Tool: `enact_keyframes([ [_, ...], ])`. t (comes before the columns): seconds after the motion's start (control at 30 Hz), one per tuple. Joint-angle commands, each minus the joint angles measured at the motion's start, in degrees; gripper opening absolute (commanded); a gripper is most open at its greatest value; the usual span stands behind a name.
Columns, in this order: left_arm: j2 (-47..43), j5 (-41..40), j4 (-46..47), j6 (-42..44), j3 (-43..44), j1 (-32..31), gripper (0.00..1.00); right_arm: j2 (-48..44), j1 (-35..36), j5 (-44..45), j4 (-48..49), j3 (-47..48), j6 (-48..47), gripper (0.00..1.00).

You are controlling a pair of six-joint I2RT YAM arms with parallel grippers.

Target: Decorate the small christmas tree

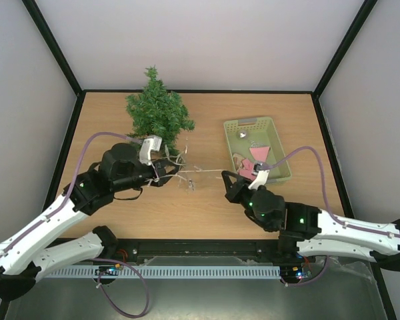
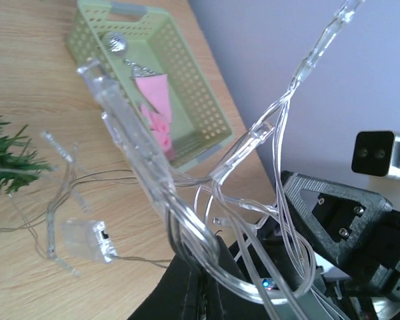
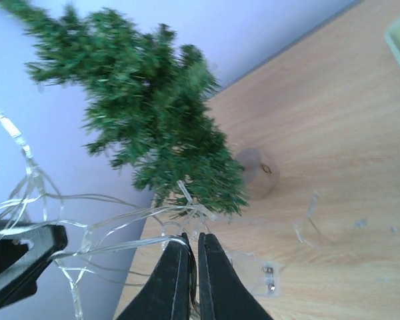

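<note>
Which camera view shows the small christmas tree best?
Top external: the small christmas tree stands whole there. Right wrist shows it close but not whole. Left wrist catches only a few branch tips.

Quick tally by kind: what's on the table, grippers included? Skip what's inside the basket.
Trees: 1, small dark green bristly christmas tree
Baskets: 1, pale green plastic basket
Light strings: 1, clear-wired string of lights
Grippers: 2, left gripper and right gripper
Total: 5
</note>
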Motion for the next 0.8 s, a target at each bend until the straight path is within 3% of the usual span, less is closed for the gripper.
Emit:
enact_keyframes([
  [0.0, -5.68, -3.68, -5.52, 1.59, 1.96, 1.81, 0.02, -7.95, -2.12, 14.65, 2.48, -1.29, -15.58, 0.02],
  [0.13, -7.67, 0.88, -1.59, 2.62, 1.83, 1.87, 0.02, -10.99, -2.11, 0.80, 16.40, -2.48, -31.18, 0.02],
  [0.3, -8.97, 7.24, 2.03, 3.54, 2.04, 1.80, 0.02, -10.46, -2.11, -8.53, 18.73, 1.88, -37.47, 0.02],
  [0.53, -8.33, 11.67, 0.10, 3.52, 1.34, 1.86, 0.02, -2.60, -2.11, -25.24, 13.99, 1.16, -39.78, 0.02],
  [0.77, -11.75, 12.24, -4.64, 2.34, -0.24, 1.82, 0.02, 1.52, -2.11, -37.56, 18.92, 0.17, -38.76, 0.02],
])
